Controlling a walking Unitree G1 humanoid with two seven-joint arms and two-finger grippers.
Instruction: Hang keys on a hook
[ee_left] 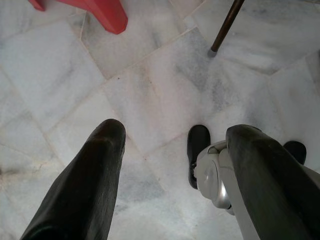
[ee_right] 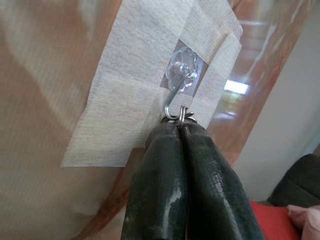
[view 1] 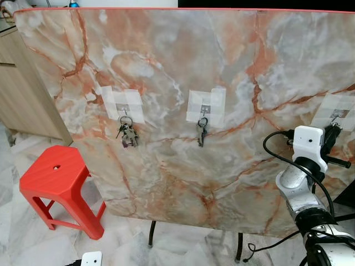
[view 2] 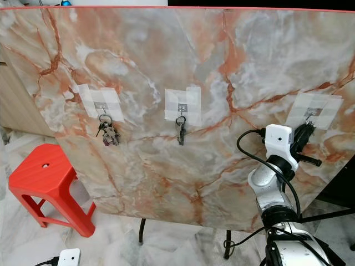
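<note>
Key ring at hook
Right gripper (ee_right: pixel 180 127), fingers pressed together on the key ring (ee_right: pixel 182 116), holds it at the hook (ee_right: pixel 176 97) on the marble board (view 1: pixel 183 72); left gripper (ee_left: pixel 175 145) open, empty.

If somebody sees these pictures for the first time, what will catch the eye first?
The big marble board standing upright, with three taped hooks across it; key bunches hang on the left and middle ones. At the right hook, the right gripper holds a key ring. A red stool stands lower left.
</note>
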